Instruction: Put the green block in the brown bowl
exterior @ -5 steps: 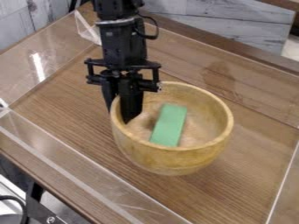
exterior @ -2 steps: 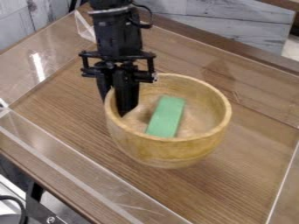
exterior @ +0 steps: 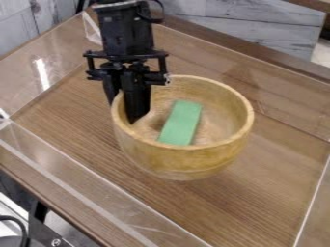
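Green block [exterior: 180, 123] lies inside brown bowl [exterior: 222, 154], beside closed fingers [exterior: 137, 108].

No readable text, labels, brand names, numbers or signs appear anywhere in this view. The green block [exterior: 180, 123] is plain and unmarked, and the brown bowl [exterior: 183, 130] shows only wood grain. The black robot arm and its pincer [exterior: 134, 108] carry no lettering that can be made out at this picture size, and the wood-patterned surface [exterior: 77, 125] is unmarked too.
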### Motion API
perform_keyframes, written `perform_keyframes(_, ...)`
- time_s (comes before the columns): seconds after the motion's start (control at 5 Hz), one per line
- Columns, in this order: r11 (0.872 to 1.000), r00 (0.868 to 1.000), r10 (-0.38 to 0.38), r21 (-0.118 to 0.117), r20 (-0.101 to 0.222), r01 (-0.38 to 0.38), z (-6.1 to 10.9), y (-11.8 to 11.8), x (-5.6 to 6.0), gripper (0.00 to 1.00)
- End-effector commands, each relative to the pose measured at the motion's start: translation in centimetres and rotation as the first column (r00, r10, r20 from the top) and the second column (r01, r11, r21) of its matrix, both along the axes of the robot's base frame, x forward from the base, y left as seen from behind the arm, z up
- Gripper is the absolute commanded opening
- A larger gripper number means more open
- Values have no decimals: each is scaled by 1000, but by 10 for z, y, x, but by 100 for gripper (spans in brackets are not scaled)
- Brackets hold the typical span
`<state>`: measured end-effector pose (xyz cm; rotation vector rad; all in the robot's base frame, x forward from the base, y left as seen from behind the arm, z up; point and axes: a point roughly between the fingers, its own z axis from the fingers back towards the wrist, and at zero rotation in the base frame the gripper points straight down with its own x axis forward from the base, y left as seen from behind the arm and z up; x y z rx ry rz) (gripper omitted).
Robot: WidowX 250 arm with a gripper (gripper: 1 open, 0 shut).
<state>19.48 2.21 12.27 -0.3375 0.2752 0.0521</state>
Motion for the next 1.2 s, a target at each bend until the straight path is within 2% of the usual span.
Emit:
perform_keyframes(0.0,1000,995,-4,14,95,2,23,5,8,0)
perform_keyframes(0.6,1000,993,-18,5,114,17,32,5,8,0)
perform_keyframes(1.0,999,991,-40,0,126,40,32,2,6,0)
